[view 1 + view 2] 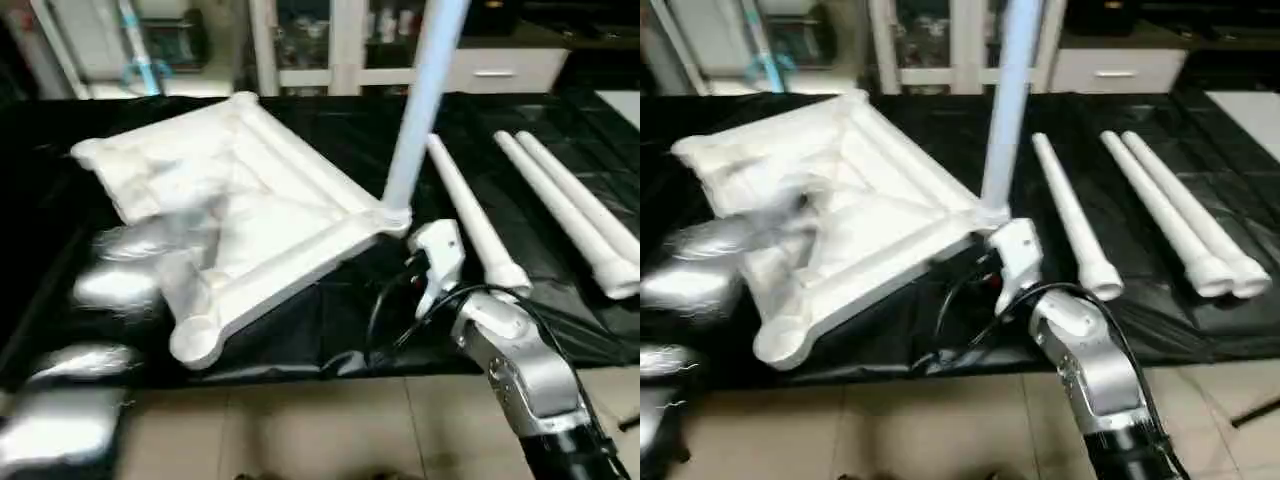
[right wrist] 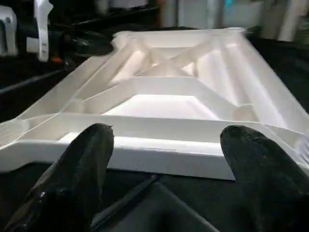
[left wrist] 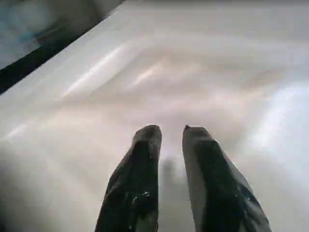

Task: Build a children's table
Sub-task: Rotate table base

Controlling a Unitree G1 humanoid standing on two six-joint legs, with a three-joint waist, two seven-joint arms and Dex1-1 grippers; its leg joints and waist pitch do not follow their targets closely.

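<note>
White ribbed plastic table top (image 1: 240, 215), underside up, sits left-centre of frame w/ one white tubular leg (image 1: 425, 100) standing in its right corner socket. Left gripper (image 3: 171, 140), narrowly parted, empty, over top. Right gripper (image 2: 166, 150), wide open, empty, faces top's edge; three loose legs (image 1: 560, 205) lie right, long axes running away, nearest right arm.

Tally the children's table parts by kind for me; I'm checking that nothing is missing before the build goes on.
Table top: 1
Leg standing in a corner socket: 1
Legs lying loose on the black cloth: 3
Total: 5 parts
</note>
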